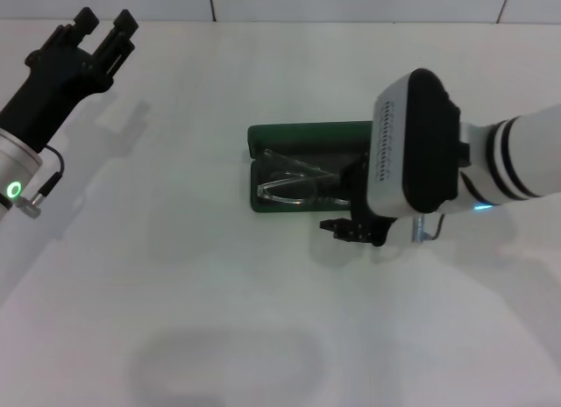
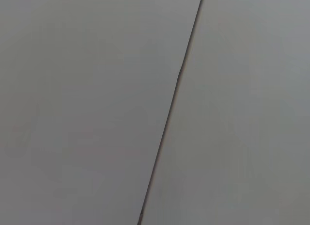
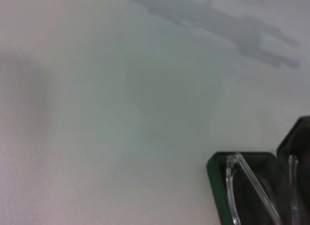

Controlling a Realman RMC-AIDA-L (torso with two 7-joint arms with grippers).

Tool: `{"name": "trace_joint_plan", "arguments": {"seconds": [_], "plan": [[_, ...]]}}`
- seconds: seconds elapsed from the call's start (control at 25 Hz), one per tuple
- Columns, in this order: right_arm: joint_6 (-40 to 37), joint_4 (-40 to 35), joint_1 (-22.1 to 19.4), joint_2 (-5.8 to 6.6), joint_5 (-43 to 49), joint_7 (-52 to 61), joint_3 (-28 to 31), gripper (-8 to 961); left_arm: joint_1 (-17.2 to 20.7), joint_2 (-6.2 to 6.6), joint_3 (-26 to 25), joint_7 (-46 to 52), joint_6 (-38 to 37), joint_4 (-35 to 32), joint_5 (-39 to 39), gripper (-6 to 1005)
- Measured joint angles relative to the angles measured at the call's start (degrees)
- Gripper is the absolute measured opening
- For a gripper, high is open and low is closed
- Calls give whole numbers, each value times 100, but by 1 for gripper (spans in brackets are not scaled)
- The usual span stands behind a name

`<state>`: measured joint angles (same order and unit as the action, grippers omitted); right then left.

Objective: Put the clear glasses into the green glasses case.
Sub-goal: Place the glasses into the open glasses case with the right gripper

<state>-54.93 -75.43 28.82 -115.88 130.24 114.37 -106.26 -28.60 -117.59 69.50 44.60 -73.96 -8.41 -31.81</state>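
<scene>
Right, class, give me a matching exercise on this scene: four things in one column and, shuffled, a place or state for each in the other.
Things:
1. glasses
2. case
3. left gripper
4. right gripper

Places or states:
A. raised at the table's far left corner, away from the work
B. dark green, lying open mid-table
C. clear, lying inside the case
D. low over the table at the case's near right corner

Pairs: 1-C, 2-B, 3-A, 4-D
</scene>
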Motion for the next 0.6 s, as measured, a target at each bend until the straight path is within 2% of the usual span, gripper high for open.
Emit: {"name": "trace_joint_plan", "arguments": {"seconds": [0.2,0.6], "plan": [[-401,18,12,-4,22,28,296,403,6,-12,6,2,5,-12,0,645],[-432,54,0,-5,471,446,323,402,9,-35,12,5,5,-20,0,646]]}}
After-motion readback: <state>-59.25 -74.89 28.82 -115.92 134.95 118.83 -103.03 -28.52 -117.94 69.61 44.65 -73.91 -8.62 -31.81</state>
